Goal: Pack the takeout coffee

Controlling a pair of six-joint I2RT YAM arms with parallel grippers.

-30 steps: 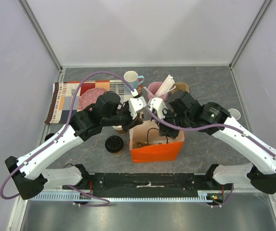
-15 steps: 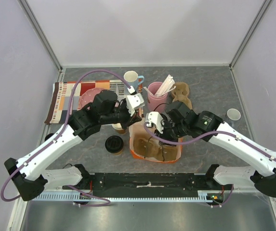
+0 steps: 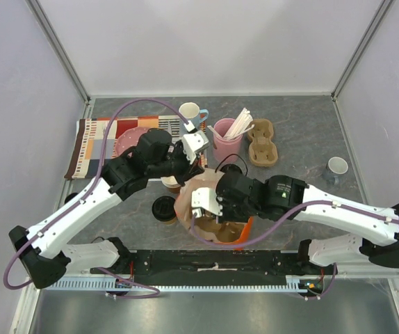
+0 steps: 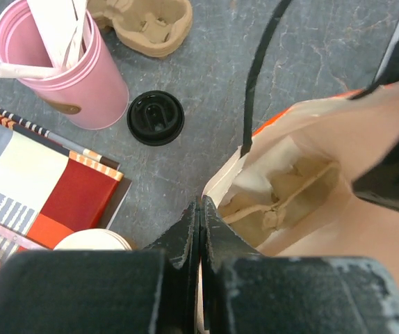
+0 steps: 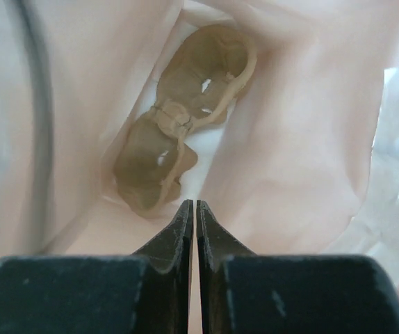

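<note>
Holding paper bag [image 4: 304, 202] w/ cup carrier [image 5: 178, 118] inside; L pincer [image 4: 199, 229] closed on bag rim, R pincer [image 5: 193, 229] nearly closed.

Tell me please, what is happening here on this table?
Two robot arms are working on an orange paper bag near the front of the table. The left tool is shut on the bag's rim, keeping it in place. The right tool is almost closed and points down into the bag, where a cardboard cup carrier lies at the bottom. The takeout coffee, with its black lid, stands on the table left of the bag, not yet packed.
</note>
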